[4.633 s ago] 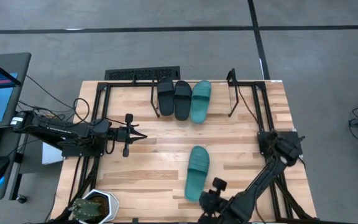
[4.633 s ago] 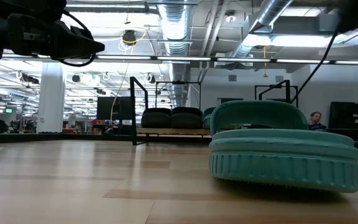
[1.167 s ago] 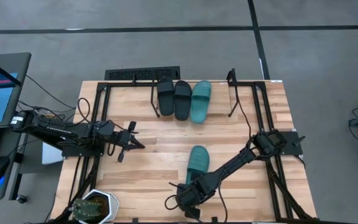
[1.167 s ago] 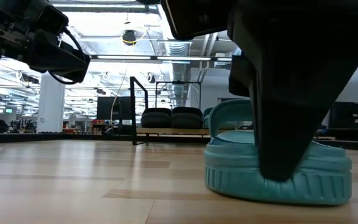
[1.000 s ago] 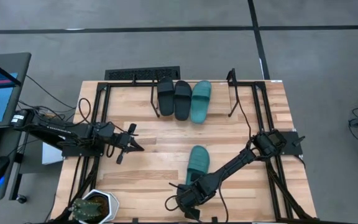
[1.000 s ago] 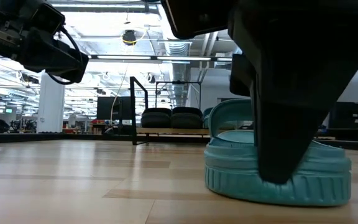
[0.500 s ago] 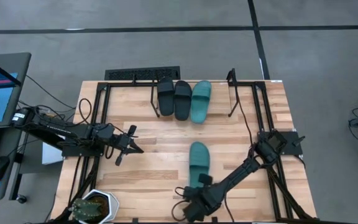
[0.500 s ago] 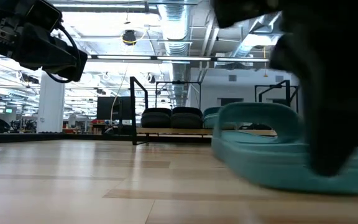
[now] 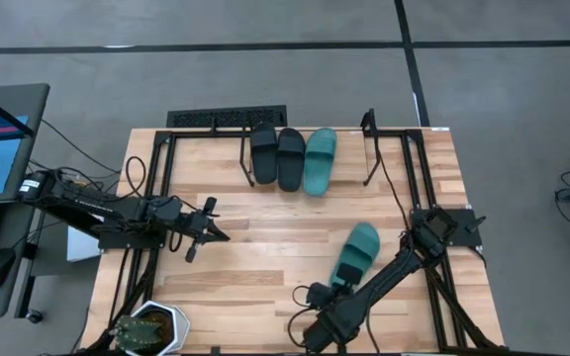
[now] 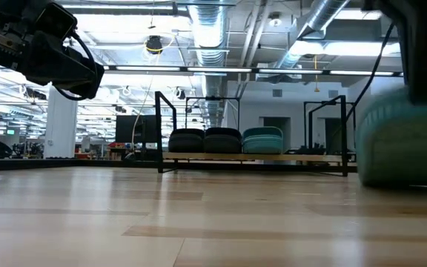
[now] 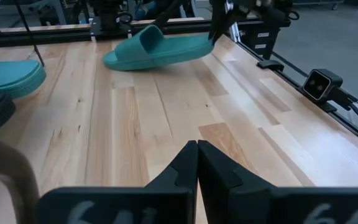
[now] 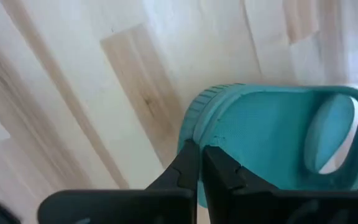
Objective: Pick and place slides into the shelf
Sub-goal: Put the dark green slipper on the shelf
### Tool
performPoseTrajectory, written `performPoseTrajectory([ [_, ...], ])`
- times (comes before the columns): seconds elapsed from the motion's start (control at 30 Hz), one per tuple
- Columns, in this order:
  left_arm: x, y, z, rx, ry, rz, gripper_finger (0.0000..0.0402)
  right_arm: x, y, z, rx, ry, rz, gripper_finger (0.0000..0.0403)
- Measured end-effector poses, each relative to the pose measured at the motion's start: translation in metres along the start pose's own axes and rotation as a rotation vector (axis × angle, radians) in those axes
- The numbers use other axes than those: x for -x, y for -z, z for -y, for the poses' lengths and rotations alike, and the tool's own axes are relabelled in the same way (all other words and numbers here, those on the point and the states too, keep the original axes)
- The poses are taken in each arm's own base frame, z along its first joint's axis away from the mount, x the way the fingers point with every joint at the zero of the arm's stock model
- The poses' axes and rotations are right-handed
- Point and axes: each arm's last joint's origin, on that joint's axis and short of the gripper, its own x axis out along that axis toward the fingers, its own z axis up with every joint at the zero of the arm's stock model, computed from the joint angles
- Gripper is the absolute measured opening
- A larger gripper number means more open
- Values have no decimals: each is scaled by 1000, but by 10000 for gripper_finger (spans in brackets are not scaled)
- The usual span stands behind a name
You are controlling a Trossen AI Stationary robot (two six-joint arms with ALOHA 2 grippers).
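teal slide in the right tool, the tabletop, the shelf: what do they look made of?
Teal slide: looks like soft moulded foam or rubber, matte, with a ribbed sole edge seen in the right wrist view; the right tool pinches its heel rim.
Tabletop: pale wood planks with visible grain and butt joints, satin finish.
Shelf: thin black rods, probably painted metal, judging by their slimness.
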Motion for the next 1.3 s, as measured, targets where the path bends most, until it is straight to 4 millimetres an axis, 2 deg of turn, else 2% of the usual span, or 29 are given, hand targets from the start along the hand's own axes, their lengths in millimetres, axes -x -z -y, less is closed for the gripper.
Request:
performPoseTrajectory([
  [0.47,0,0,0,1,0,-4,0,15,-22,28,84,2,88,0],
  [0.6,0,0,0,4,0,-5,0,28,-24,40,100,12,156,0],
  [0.93,0,2,0,97,-4,-16,0,72,-7,68,113,4,351,0],
  [1.03,0,2,0,122,-6,-18,0,81,-2,73,148,0,379,0],
  [1.3,0,6,0,166,-9,-60,0,95,-2,92,251,46,459,0],
])
